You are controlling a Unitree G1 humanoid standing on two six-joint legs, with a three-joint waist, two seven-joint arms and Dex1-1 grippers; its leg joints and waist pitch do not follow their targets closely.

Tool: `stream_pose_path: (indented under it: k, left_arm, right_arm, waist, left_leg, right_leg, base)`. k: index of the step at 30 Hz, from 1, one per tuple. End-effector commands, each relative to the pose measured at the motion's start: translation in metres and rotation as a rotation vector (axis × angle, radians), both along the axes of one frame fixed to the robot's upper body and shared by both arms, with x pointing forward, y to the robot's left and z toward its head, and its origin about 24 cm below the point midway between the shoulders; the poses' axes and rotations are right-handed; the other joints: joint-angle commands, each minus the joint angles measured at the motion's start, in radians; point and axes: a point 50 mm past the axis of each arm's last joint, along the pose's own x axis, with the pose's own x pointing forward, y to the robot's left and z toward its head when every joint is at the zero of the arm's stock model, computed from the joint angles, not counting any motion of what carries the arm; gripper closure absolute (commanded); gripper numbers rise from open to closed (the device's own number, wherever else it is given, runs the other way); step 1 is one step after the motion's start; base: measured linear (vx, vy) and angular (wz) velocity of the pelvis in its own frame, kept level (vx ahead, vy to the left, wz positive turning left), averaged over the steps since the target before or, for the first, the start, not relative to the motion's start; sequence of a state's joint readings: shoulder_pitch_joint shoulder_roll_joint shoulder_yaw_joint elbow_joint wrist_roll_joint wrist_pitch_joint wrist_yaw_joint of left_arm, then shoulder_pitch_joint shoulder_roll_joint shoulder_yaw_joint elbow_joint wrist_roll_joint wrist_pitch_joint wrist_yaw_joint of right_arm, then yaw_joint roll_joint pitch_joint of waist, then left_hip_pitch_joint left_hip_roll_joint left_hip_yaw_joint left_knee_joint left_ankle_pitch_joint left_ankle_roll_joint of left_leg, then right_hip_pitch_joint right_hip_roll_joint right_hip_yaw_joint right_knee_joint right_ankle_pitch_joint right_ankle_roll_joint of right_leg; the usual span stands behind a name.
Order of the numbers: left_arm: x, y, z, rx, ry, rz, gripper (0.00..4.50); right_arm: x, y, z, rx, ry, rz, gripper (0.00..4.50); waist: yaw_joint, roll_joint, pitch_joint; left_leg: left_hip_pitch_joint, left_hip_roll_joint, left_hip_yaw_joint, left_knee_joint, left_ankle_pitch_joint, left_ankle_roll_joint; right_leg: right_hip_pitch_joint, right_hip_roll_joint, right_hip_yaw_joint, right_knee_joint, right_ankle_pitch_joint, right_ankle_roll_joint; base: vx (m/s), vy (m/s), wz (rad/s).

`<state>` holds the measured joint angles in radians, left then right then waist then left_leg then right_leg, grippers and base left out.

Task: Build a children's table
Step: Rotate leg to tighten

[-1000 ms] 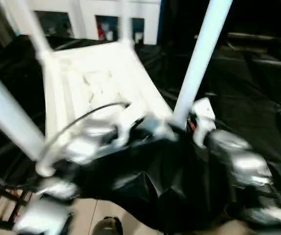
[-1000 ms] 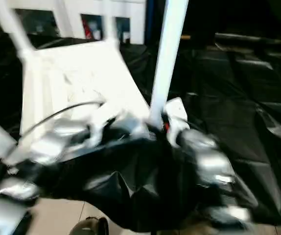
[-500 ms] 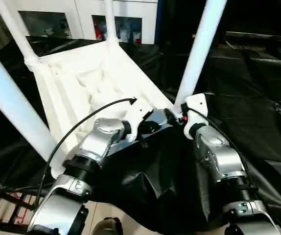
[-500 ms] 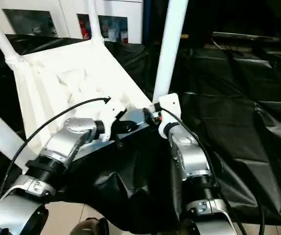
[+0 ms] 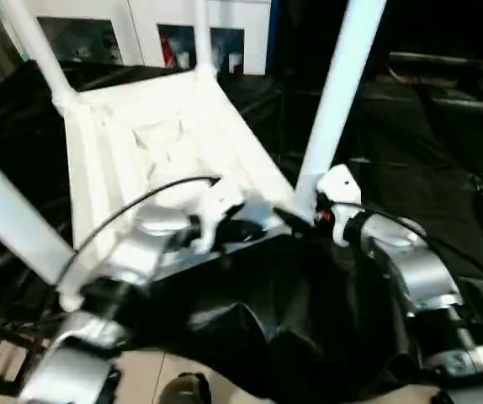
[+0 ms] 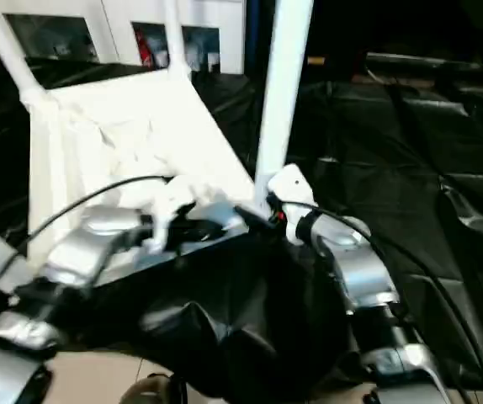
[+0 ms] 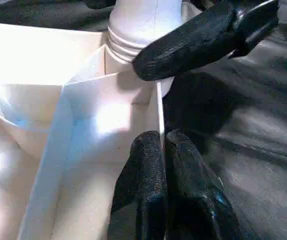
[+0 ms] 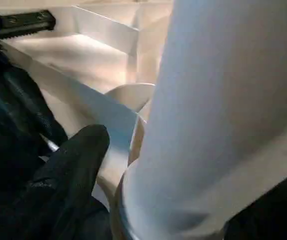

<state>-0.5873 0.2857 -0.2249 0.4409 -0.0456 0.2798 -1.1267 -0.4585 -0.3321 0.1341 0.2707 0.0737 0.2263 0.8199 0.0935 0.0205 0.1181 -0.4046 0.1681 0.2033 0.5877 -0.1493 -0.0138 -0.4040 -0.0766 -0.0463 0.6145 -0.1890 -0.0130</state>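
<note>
Your left gripper (image 7: 163, 150) stood with its two black fingers pressed together, pinching the thin white wall of the tabletop (image 5: 153, 156) at its near edge. Your right gripper (image 5: 296, 220) was spread wide about the base of the nearest leg (image 5: 334, 101); one finger (image 7: 203, 37) lay against the ribbed collar where that leg entered its corner socket (image 7: 133, 50), and another finger (image 8: 68, 170) showed beside the same leg in the right wrist view. Whether those fingers gripped the leg or merely touched it, you could not tell. The tabletop lay upside down, ribbed underside up, on the black-draped work table (image 5: 427, 135). Three further legs rose from its other corners: one far left (image 5: 35, 50), one far right (image 5: 201, 38), one near left (image 5: 14, 219).
</note>
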Motion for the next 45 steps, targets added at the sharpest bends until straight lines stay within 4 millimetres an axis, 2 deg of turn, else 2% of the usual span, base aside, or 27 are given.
stream_pose_path:
  k: [1, 2, 5, 7, 9, 12, 19, 22, 23, 27, 28, 29, 30, 32, 33, 34, 35, 38, 39, 42, 45]
  left_arm:
    - [-0.013, -0.022, 0.013, -0.07, -0.022, -0.209, 4.5]
    - [-0.014, -0.02, 0.012, -0.065, -0.01, -0.218, 4.5]
    - [-0.016, -0.015, 0.012, -0.065, 0.006, -0.235, 4.5]
    - [-0.017, -0.015, 0.012, -0.064, 0.009, -0.237, 4.5]
    - [-0.018, -0.012, 0.012, -0.059, 0.023, -0.247, 4.5]
    - [-0.019, -0.011, 0.012, -0.058, 0.029, -0.253, 4.5]
    - [-0.019, -0.011, 0.012, -0.058, 0.033, -0.256, 4.5]
    - [-0.01, -0.019, 0.011, -0.054, -0.001, -0.163, 4.5]
    - [-0.006, -0.022, 0.012, -0.051, -0.011, -0.126, 4.5]
    - [0.006, -0.035, 0.014, -0.059, -0.038, -0.019, 4.5]
    - [0.009, -0.041, 0.015, -0.067, -0.045, 0.018, 4.5]
    - [0.011, -0.045, 0.016, -0.072, -0.048, 0.037, 4.5]
    - [0.015, -0.049, 0.017, -0.076, -0.055, 0.074, 4.5]
    - [0.023, -0.064, 0.021, -0.096, -0.075, 0.178, 4.5]
    - [0.023, -0.064, 0.021, -0.096, -0.075, 0.178, 4.5]
    - [0.025, -0.074, 0.024, -0.111, -0.082, 0.202, 4.5]
    - [0.025, -0.078, 0.025, -0.114, -0.083, 0.201, 4.5]
    - [0.023, -0.082, 0.026, -0.125, -0.094, 0.163, 4.5]
    - [0.022, -0.082, 0.027, -0.125, -0.099, 0.149, 4.5]
    - [0.02, -0.078, 0.025, -0.12, -0.099, 0.115, 4.5]
    - [0.018, -0.073, 0.023, -0.116, -0.099, 0.09, 4.5]
  right_arm:
    - [-0.007, 0.005, 0.003, 0.001, 0.006, 0.085, 0.77]
    - [-0.011, 0.004, 0.002, -0.006, 0.027, 0.122, 1.0]
    - [-0.016, 0.002, 0.001, -0.002, 0.061, 0.168, 1.08]
    - [-0.017, 0.001, 0.001, -0.004, 0.065, 0.172, 1.42]
    - [-0.018, 0.0, -0.001, -0.01, 0.085, 0.183, 1.54]
    - [-0.019, -0.002, -0.002, -0.01, 0.092, 0.187, 1.86]
    - [-0.023, 0.0, -0.003, 0.028, 0.119, 0.199, 2.26]
    - [-0.022, 0.007, -0.013, 0.06, 0.133, 0.114, 2.41]
    - [-0.021, 0.009, -0.017, 0.056, 0.134, 0.071, 2.46]
    - [-0.015, 0.019, -0.03, 0.052, 0.144, -0.068, 2.48]
    - [-0.013, 0.025, -0.034, 0.063, 0.158, -0.116, 2.49]
    - [-0.012, 0.027, -0.036, 0.07, 0.168, -0.14, 2.49]
    - [-0.009, 0.031, -0.038, 0.076, 0.168, -0.199, 2.5]
    - [0.002, 0.041, -0.042, 0.104, 0.187, -0.392, 2.5]
    - [0.002, 0.041, -0.042, 0.104, 0.187, -0.392, 2.5]
    - [0.007, 0.049, -0.045, 0.135, 0.241, -0.501, 2.5]
    - [0.009, 0.051, -0.046, 0.143, 0.257, -0.523, 2.5]
    - [0.012, 0.057, -0.042, 0.158, 0.234, -0.508, 2.5]
    - [0.013, 0.058, -0.04, 0.175, 0.224, -0.494, 1.94]
    - [0.014, 0.059, -0.032, 0.226, 0.205, -0.446, 1.75]
    - [0.013, 0.056, -0.027, 0.205, 0.168, -0.396, 1.37]
  waist:
    - [-0.001, -0.012, -0.084]
    - [0.003, -0.012, -0.085]
    - [0.008, -0.012, -0.087]
    - [0.011, -0.012, -0.085]
    - [0.014, -0.011, -0.085]
    - [0.014, -0.011, -0.085]
    - [0.016, -0.012, -0.085]
    - [0.017, -0.011, -0.085]
    - [0.014, -0.012, -0.082]
    - [0.007, -0.013, -0.078]
    - [0.004, -0.011, -0.075]
    - [0.002, -0.013, -0.075]
    - [0.001, -0.009, -0.076]
    - [-0.004, -0.008, -0.076]
    - [-0.008, -0.007, -0.076]
    - [-0.008, -0.009, -0.078]
    - [-0.011, -0.008, -0.075]
    - [-0.01, -0.006, -0.078]
    - [-0.01, -0.009, -0.08]
    - [-0.009, -0.011, -0.082]
    - [-0.009, -0.011, -0.083]
  left_leg:
    - [0.034, 0.069, -0.033, -0.068, -0.214, 0.065]
    - [0.036, 0.069, -0.032, -0.067, -0.207, 0.064]
    - [0.035, 0.068, -0.031, -0.066, -0.197, 0.069]
    - [0.035, 0.068, -0.031, -0.067, -0.199, 0.068]
    - [0.035, 0.069, -0.032, -0.068, -0.204, 0.062]
    - [0.035, 0.068, -0.032, -0.067, -0.201, 0.059]
    - [0.034, 0.068, -0.032, -0.067, -0.192, 0.065]
    - [0.035, 0.069, -0.032, -0.067, -0.202, 0.06]
    - [0.036, 0.067, -0.033, -0.071, -0.227, 0.044]
    - [0.039, 0.065, -0.038, -0.076, -0.289, 0.003]
    - [0.041, 0.064, -0.038, -0.079, -0.305, -0.006]
    - [0.042, 0.063, -0.039, -0.079, -0.317, -0.012]
    - [0.045, 0.065, -0.042, -0.08, -0.327, -0.022]
    - [0.045, 0.064, -0.041, -0.082, -0.337, -0.033]
    - [0.046, 0.061, -0.042, -0.083, -0.352, -0.043]
    - [0.047, 0.06, -0.044, -0.082, -0.351, -0.043]
    - [0.045, 0.06, -0.043, -0.084, -0.35, -0.039]
    - [0.04, 0.061, -0.044, -0.086, -0.33, -0.029]
    - [0.039, 0.061, -0.042, -0.085, -0.318, -0.022]
    - [0.036, 0.06, -0.04, -0.082, -0.292, 0.0]
    - [0.033, 0.06, -0.038, -0.081, -0.267, 0.013]
  right_leg:
    - [0.041, -0.081, 0.046, -0.072, -0.186, -0.243]
    - [0.039, -0.079, 0.047, -0.07, -0.174, -0.237]
    - [0.039, -0.08, 0.047, -0.07, -0.159, -0.244]
    - [0.038, -0.079, 0.047, -0.069, -0.168, -0.243]
    - [0.037, -0.081, 0.047, -0.07, -0.179, -0.241]
    - [0.037, -0.081, 0.047, -0.069, -0.174, -0.243]
    - [0.038, -0.08, 0.046, -0.069, -0.168, -0.242]
    - [0.035, -0.081, 0.047, -0.07, -0.177, -0.24]
    - [0.033, -0.081, 0.047, -0.075, -0.217, -0.234]
    - [0.032, -0.087, 0.048, -0.088, -0.33, -0.202]
    - [0.027, -0.084, 0.048, -0.091, -0.351, -0.193]
    - [0.026, -0.085, 0.048, -0.093, -0.364, -0.19]
    - [0.025, -0.086, 0.048, -0.094, -0.374, -0.186]
    - [0.021, -0.084, 0.049, -0.095, -0.371, -0.183]
    - [0.021, -0.084, 0.049, -0.096, -0.376, -0.183]
    - [0.024, -0.084, 0.048, -0.096, -0.372, -0.18]
    - [0.021, -0.084, 0.05, -0.097, -0.368, -0.18]
    - [0.028, -0.083, 0.049, -0.095, -0.319, -0.167]
    - [0.029, -0.081, 0.05, -0.092, -0.284, -0.168]
    - [0.033, -0.084, 0.051, -0.089, -0.243, -0.179]
    - [0.036, -0.082, 0.049, -0.087, -0.229, -0.186]
  base:
    - [0.0, 0.0, 0.0]
    - [0.0, 0.0, 0.0]
    - [0.0, 0.0, 0.0]
    - [0.0, 0.0, 0.0]
    - [0.0, 0.0, 0.0]
    - [0.0, 0.0, 0.0]
    - [0.0, 0.0, 0.0]
    - [0.0, 0.0, 0.0]
    - [0.0, 0.0, 0.0]
    - [0.0, 0.0, 0.0]
    - [0.0, 0.0, 0.0]
    - [0.0, 0.0, 0.0]
    - [0.0, 0.0, 0.0]
    - [0.0, 0.0, 0.0]
    - [0.0, 0.0, 0.0]
    - [0.0, 0.0, 0.0]
    - [0.0, 0.0, 0.0]
    - [0.0, 0.0, 0.0]
    - [0.0, 0.0, 0.0]
    - [0.0, 0.0, 0.0]
    - [0.0, 0.0, 0.0]
